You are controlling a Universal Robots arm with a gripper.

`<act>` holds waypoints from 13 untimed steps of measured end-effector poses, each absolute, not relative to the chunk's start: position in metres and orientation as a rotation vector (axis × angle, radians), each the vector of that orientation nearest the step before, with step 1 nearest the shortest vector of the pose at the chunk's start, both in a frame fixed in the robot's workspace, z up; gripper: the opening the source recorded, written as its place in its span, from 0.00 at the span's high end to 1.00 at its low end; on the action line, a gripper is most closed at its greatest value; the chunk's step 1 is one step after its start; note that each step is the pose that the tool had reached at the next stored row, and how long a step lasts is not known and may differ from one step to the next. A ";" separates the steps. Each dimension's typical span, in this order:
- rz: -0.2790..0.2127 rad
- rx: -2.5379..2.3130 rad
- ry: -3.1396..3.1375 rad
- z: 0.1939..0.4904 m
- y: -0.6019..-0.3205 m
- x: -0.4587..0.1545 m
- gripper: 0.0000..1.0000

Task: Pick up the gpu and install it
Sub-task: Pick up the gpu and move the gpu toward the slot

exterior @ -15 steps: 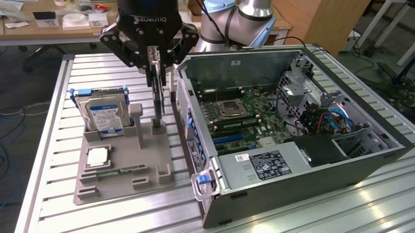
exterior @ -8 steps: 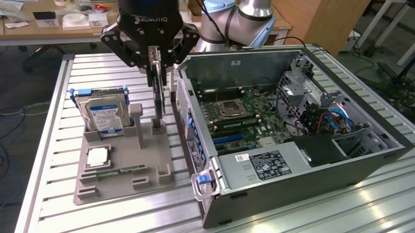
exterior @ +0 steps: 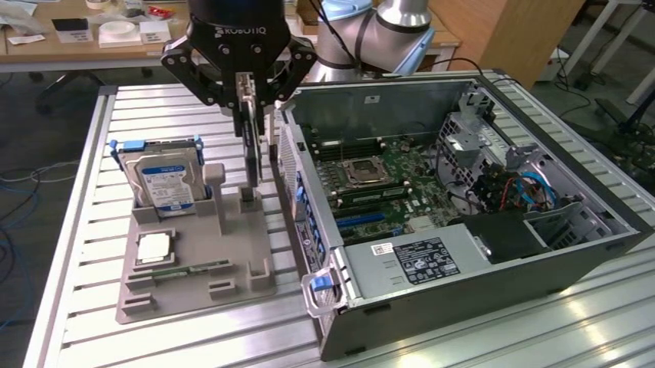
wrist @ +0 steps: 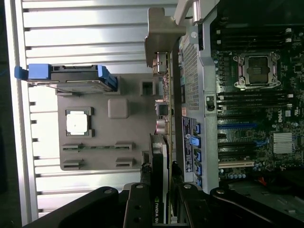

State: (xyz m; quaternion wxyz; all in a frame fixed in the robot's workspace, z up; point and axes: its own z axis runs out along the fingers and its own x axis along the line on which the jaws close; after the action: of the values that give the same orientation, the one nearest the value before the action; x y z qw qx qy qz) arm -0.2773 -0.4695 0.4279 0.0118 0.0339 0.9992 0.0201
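Pickup looks like the step in hand: the gpu [exterior: 248, 146] [wrist: 159, 152], a thin dark circuit card with a black cooler and silver end bracket, hangs upright and edge-on just outside the open grey computer case [exterior: 389, 100], clamped between the fingers of the black gripper [exterior: 247, 92]. Its lower edge hangs well above the grey plastic fixture tray [exterior: 195, 268] beside the case. Installing calls for carrying it over the case's near wall and lining it up with the blue slots [exterior: 363, 218] on the green motherboard [exterior: 379, 176] inside. Room above the case is open, though that wall stands close.
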 end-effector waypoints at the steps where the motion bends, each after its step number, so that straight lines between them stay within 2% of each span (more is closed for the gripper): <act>1: 0.063 0.106 3.116 0.428 -0.469 -0.277 0.73; 13: 0.063 0.106 3.116 0.428 -0.469 -0.277 0.73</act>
State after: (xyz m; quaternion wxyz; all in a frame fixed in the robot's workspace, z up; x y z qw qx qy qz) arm -0.2766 -0.4687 0.4282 0.0118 0.0339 0.9992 0.0200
